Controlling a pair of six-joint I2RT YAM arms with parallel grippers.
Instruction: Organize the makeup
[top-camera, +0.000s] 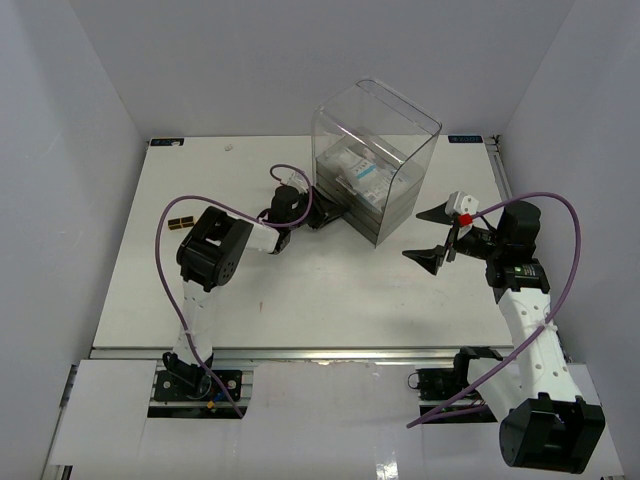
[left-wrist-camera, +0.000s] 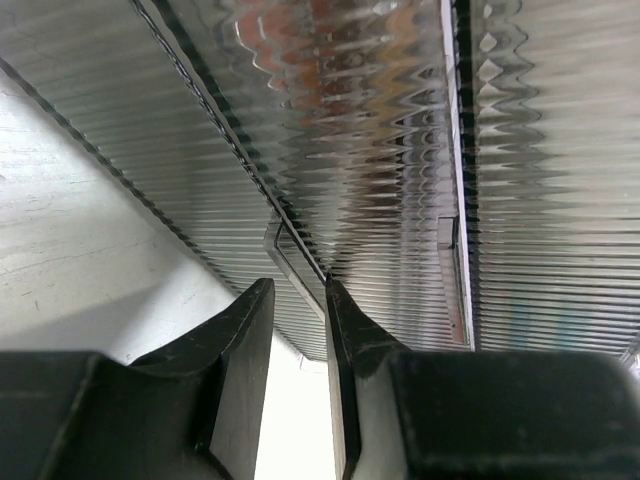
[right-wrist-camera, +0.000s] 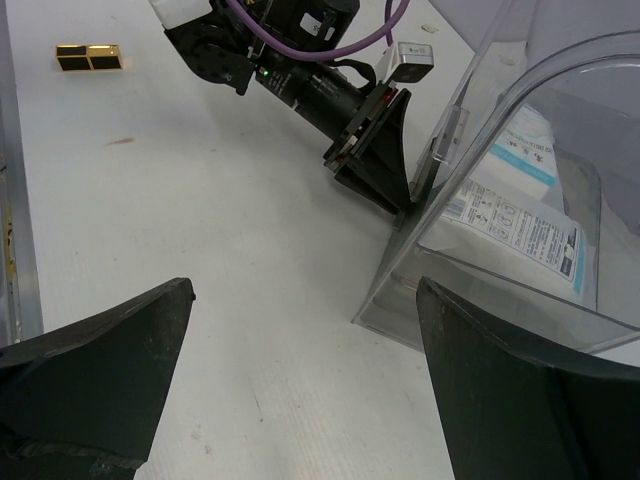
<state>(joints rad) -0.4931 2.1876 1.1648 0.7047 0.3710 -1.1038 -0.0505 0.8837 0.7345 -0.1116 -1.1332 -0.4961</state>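
Note:
White-and-blue sachets (top-camera: 360, 176) lie inside the clear drawer box (top-camera: 400, 125); they also show in the right wrist view (right-wrist-camera: 520, 215). A small gold-and-black palette (top-camera: 181, 222) lies on the table at the left, also in the right wrist view (right-wrist-camera: 87, 57). My left gripper (top-camera: 318, 218) is at the box's lower left front. In the left wrist view (left-wrist-camera: 298, 285) its fingers stand close together round a clear drawer handle (left-wrist-camera: 290, 262). My right gripper (top-camera: 430, 236) is wide open and empty, right of the box. No other palette or compact is in view.
The drawer box (right-wrist-camera: 470, 100) stands at the back centre, with ribbed drawer fronts (left-wrist-camera: 350, 120). The left arm (right-wrist-camera: 300, 80) reaches across in front of it. The white table's raised walls close in the left, right and back sides.

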